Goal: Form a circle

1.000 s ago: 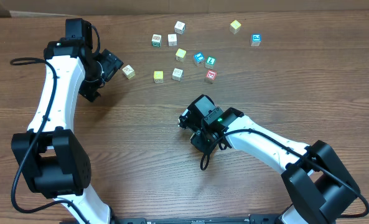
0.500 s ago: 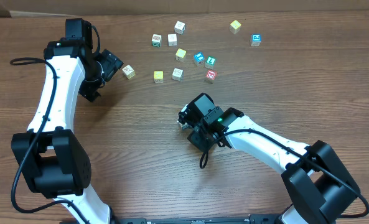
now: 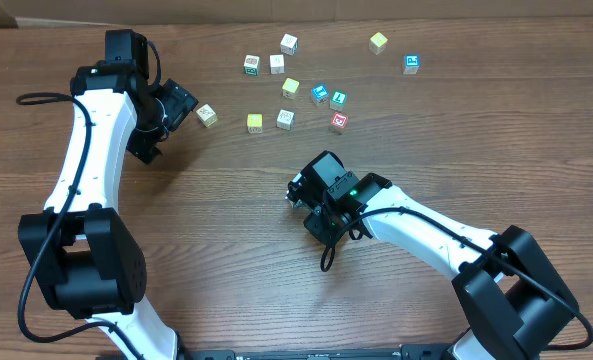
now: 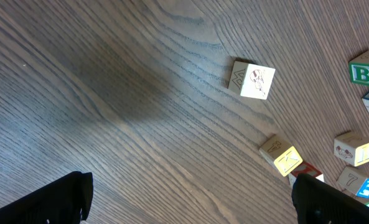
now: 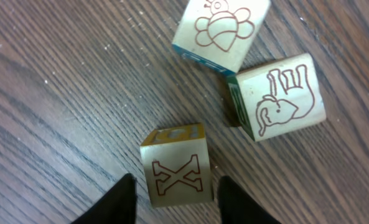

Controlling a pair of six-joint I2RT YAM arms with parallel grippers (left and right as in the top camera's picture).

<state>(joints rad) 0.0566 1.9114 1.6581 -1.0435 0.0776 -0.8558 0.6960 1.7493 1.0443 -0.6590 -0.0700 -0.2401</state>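
The right gripper (image 5: pixel 175 199) is closed part-way on a cream wooden X cube (image 5: pixel 178 174), with a black fingertip close at each side. This cube belongs to the circle (image 5: pixel 252 93), a loose clump just beyond the fingertips. Its bee cube (image 5: pixel 221 31) and elephant cube (image 5: pixel 284 102) sit corner to corner, square-edged and outlined in brown. The left gripper (image 4: pixel 190 202) is spread fully and holds nothing. Scattered cubes (image 4: pixel 252 79) lie ahead of it on the grained wooden table (image 4: pixel 109 93).
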